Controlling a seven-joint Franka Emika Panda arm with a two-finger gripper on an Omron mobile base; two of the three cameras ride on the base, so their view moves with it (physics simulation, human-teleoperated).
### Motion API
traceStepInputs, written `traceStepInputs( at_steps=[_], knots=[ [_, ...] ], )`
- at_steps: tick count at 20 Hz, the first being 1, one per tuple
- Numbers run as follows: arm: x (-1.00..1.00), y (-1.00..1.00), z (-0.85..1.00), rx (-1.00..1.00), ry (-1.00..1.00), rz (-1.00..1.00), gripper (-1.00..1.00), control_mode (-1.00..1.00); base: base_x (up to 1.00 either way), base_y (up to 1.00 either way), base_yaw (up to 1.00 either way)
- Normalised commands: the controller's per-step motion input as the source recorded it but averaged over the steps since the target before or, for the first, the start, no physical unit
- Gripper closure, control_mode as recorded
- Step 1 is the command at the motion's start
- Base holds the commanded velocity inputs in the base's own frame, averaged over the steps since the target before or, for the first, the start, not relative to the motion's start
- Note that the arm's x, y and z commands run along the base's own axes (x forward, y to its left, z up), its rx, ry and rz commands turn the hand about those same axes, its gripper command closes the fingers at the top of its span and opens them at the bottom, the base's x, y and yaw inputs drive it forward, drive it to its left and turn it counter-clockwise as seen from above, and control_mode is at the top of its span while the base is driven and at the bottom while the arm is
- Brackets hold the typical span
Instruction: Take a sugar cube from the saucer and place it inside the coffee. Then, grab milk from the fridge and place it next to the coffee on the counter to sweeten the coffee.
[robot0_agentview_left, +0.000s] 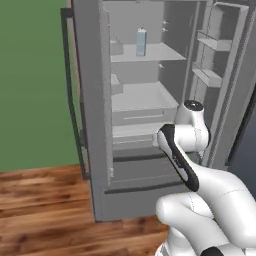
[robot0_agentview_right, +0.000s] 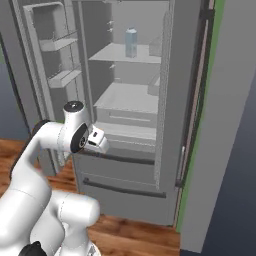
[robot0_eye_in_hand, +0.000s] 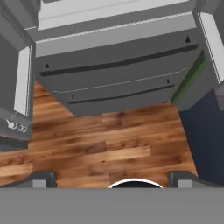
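Note:
The fridge (robot0_agentview_left: 92, 100) (robot0_agentview_right: 170, 125) stands right in front of me with both upper doors swung open. The milk (robot0_agentview_left: 141, 42) (robot0_agentview_right: 131, 42), a slim pale blue carton, stands upright alone on the top inner shelf, well above my hand. My arm is folded low before the fridge. My gripper (robot0_eye_in_hand: 111, 177) points down at the wide bottom drawer (robot0_eye_in_hand: 113, 83) and the floor; its fingertips (robot0_eye_in_hand: 41, 178) stand far apart, open, with nothing between them. The sugar cube, saucer, coffee and counter are out of view.
An open door with white shelves (robot0_agentview_left: 215, 60) (robot0_agentview_right: 50, 45) hangs close beside my arm. The other door's edge (robot0_agentview_left: 70, 90) (robot0_agentview_right: 192, 100) juts out opposite it. Wooden floor (robot0_agentview_left: 45, 200) (robot0_eye_in_hand: 100, 144) lies below, a green wall (robot0_agentview_left: 30, 75) to the left.

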Motion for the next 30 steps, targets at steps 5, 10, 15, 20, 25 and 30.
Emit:
traceStepInputs(
  at_steps=[5, 10, 15, 20, 25, 30],
  knots=[
    [0.00, 0.00, 0.00, 0.00, 0.00, 0.00, -1.00, 1.00, 1.00, -0.01, 0.00],
    [0.00, 0.00, 0.00, 0.00, 0.00, 0.00, -1.00, 1.00, 1.00, 0.00, 0.00],
    [0.00, 0.00, 0.00, 0.00, 0.00, 0.00, -1.00, 1.00, 0.99, 0.00, 0.00],
    [0.24, 0.00, 0.54, -0.03, -0.21, 0.00, -1.00, -1.00, 0.15, 0.00, 0.00],
    [0.04, 0.00, 1.00, -0.04, -0.37, 0.00, -1.00, -1.00, 0.00, 0.00, 0.00],
    [0.24, 0.00, 1.00, -0.01, -0.22, 0.00, -1.00, -1.00, 0.00, 0.00, 0.00]
  ],
)
